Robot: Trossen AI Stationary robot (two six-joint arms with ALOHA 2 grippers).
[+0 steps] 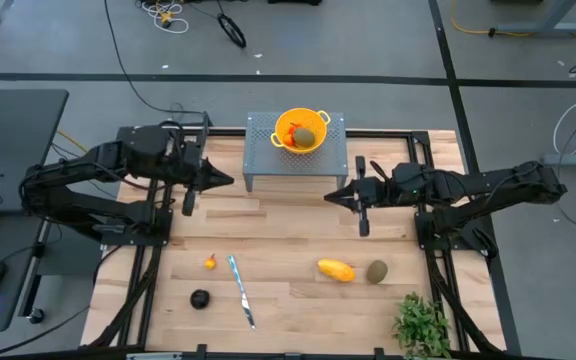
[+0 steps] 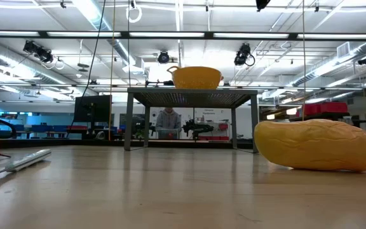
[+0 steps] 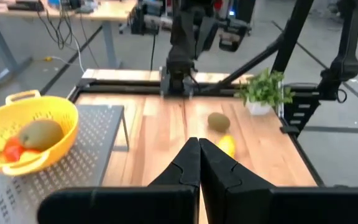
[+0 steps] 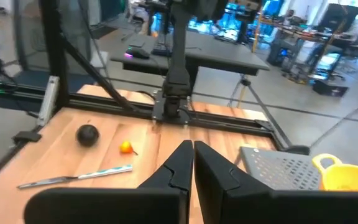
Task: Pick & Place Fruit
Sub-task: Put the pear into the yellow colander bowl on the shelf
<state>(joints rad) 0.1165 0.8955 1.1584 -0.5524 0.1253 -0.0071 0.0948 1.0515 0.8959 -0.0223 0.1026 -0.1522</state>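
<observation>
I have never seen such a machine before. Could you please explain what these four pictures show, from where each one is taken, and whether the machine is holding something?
This is a robot with two dark arms at a wooden table. One picture looks down from above, one looks level across the tabletop, and two come from cameras on the wrists. The left gripper and right gripper are both shut and hold nothing. A yellow colander with fruit inside stands on a small metal stand. On the table lie a yellow-orange fruit, a green fruit, a dark round fruit, a tiny orange fruit, a knife and a leafy plant.
</observation>
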